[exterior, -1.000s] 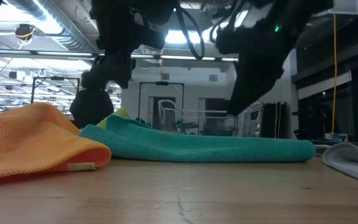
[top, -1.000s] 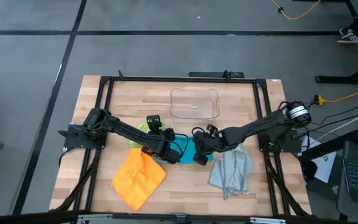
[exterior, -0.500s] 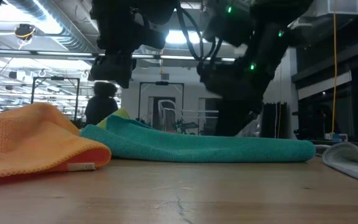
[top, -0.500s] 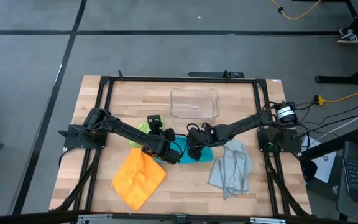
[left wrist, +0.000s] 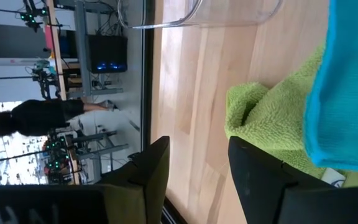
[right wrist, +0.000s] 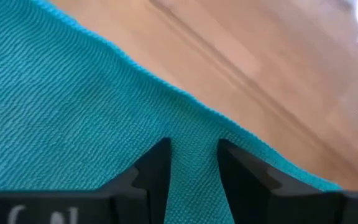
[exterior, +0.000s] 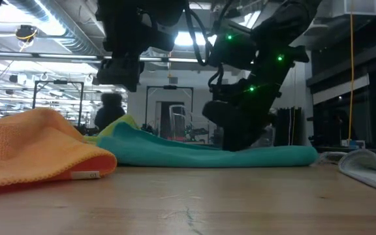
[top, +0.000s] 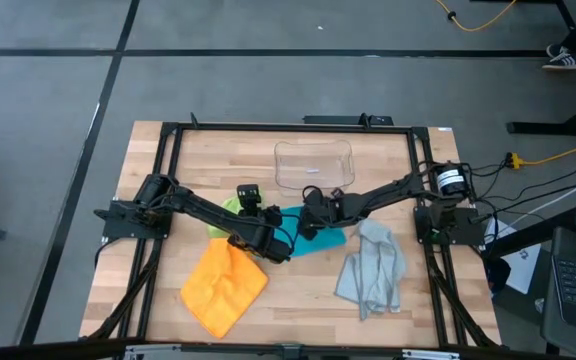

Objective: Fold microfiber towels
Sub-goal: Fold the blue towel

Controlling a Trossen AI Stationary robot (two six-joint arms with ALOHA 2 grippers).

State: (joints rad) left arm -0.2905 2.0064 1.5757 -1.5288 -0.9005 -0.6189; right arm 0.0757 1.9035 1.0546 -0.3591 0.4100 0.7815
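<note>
Nearest, a rumpled orange towel (top: 225,286) and grey-blue towel (top: 372,268) lie low in frame; centrally, the right gripper (right wrist: 191,163) is part open at the ribbed teal towel's (top: 318,228) edge, beside the left gripper (left wrist: 194,167), parted over fuzzy lime towel (left wrist: 266,121)

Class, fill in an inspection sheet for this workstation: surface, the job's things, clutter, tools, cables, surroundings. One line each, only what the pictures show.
Surface: pale wooden table inside a black frame.
Job's things: crumpled orange microfiber towel; teal blue microfiber towel lying over the lime green microfiber towel; rumpled pale grey-blue microfiber towel.
Clutter: clear plastic bin at the table's far edge.
Tools: left tool open, holding nothing, beside the green towel; right tool on the teal towel near its edge, part open.
Cables: yellow cable on the floor.
Surroundings: grey floor; a person beyond the table.
</note>
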